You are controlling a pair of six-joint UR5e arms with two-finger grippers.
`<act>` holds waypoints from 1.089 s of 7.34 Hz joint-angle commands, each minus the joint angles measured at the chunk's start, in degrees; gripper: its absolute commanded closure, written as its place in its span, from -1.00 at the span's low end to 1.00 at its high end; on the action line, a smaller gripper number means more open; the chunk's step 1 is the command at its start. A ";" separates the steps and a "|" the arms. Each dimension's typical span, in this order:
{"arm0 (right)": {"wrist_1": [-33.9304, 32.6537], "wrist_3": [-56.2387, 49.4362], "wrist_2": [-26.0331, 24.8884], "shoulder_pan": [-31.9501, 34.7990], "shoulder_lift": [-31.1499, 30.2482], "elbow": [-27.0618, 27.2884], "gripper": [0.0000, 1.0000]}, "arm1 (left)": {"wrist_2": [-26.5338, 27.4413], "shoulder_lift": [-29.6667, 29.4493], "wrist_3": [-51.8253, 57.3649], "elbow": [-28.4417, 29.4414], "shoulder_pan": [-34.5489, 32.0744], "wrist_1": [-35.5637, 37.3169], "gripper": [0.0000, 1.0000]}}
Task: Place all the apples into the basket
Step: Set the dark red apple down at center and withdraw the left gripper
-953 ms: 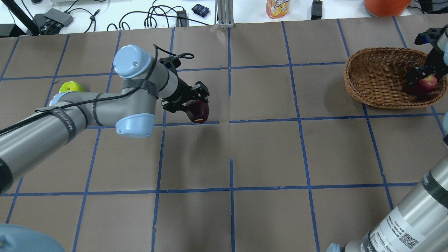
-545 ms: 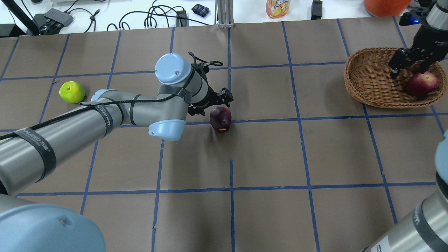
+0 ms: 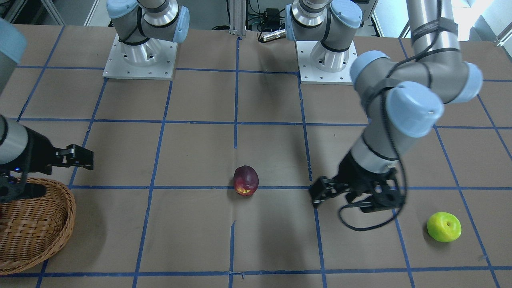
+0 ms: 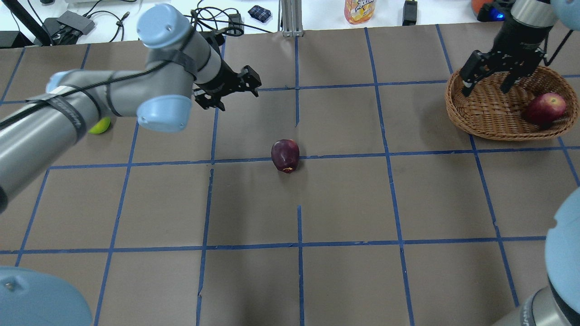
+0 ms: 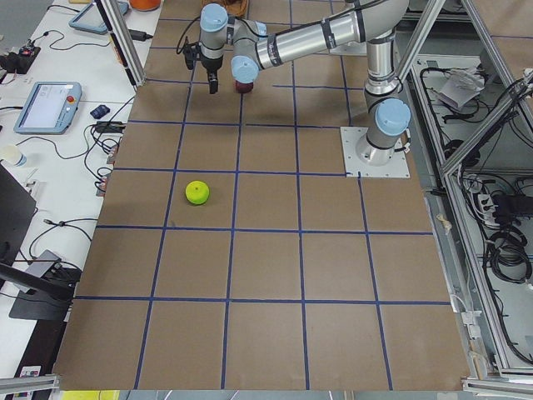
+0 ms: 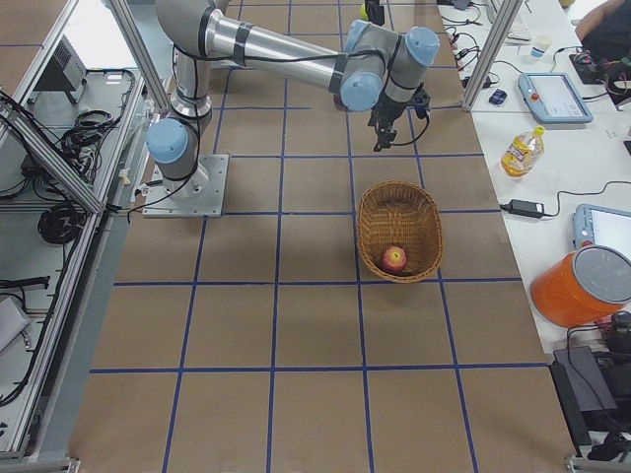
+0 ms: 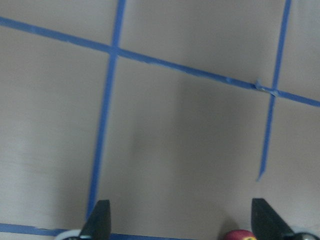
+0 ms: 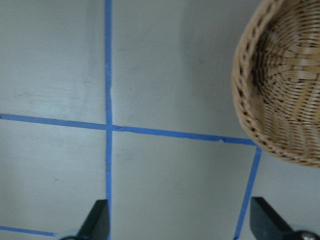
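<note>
Brown taped table [image 4: 344, 203]: maroon apple [image 4: 285, 155] well apart from left hand [image 4: 238, 93], spread, empty; right hand [image 4: 487, 86] spread near basket [image 4: 457, 108].

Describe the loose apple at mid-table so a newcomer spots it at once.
On the brown table, look at the middle, far from the basket at the robot's right end. The maroon apple lies there alone on a blue tape line. It is dark with a yellow-orange patch, unlike the lime-green apple at the left end and the brighter red apple in the basket.
</note>
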 commanded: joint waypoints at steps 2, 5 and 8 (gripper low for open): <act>-4.27 31.28 2.97 20.55 -1.32 0.29 -1.00 | 7.36 -6.41 27.91 6.42 14.77 -4.92 -1.00; -8.61 40.66 3.42 30.07 0.00 2.21 -1.00 | 14.50 -19.52 34.60 16.45 16.72 -0.78 -1.00; -18.26 49.93 3.34 36.08 4.82 2.84 -1.00 | 15.29 -20.77 34.07 16.28 17.25 -1.13 -1.00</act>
